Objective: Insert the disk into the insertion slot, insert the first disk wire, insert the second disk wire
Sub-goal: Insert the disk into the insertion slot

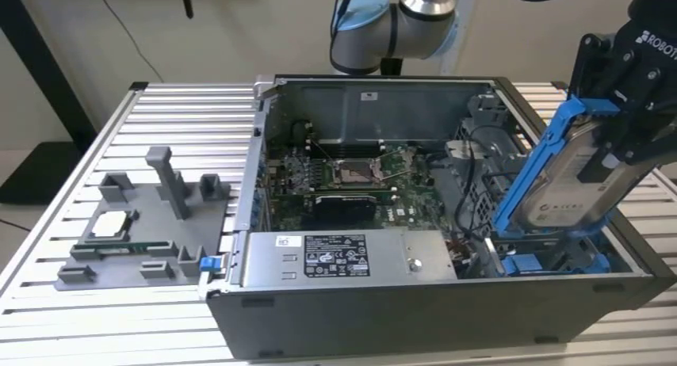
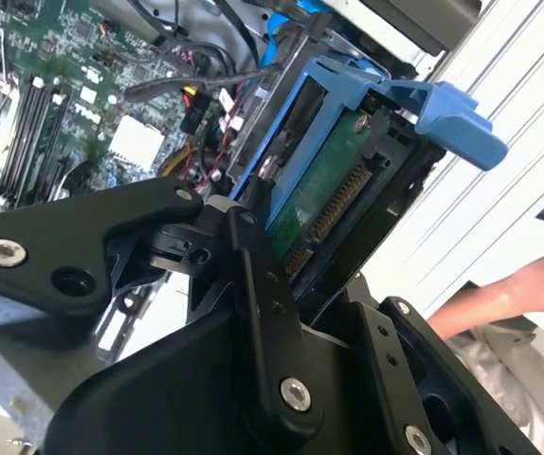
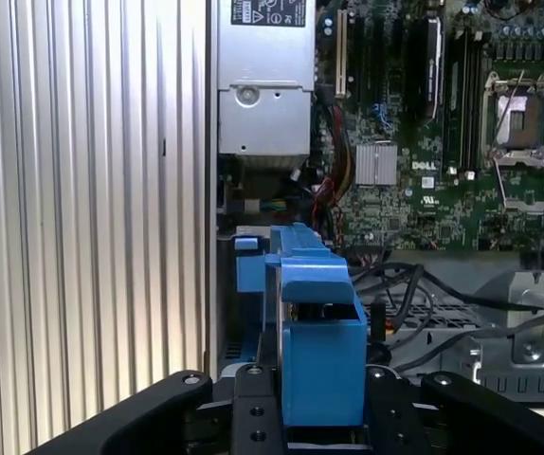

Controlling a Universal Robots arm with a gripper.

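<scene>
Blue plastic is seen framing the disk, which is clamped at its upper end by the gripper. The gripper's fingers are drawn in narrow against the carrier's two sides. The disk is held to the exterior view's right of the power-supply box, apart from it and raised higher than its top.

The disk's long axis is set steeply but not upright. Its lower end is pointed down toward the insertion slot, whose blue rails are seen near the box's end on the exterior view's right. Its upper end is leaned away from the box. The slot is therefore judged to lie below the gripper and a little toward the box, roughly along the disk's own axis. The disk is judged not yet seated.

Whether the lower edge is touching the rails cannot be told, because that spot is covered by the disk itself. Much of the slot's inside is hidden behind the case wall. Cables are seen beyond the disk in the first wrist view, but the disk wires cannot be picked out among them. A person's forearm is cut off at the edge of the second wrist view.
</scene>
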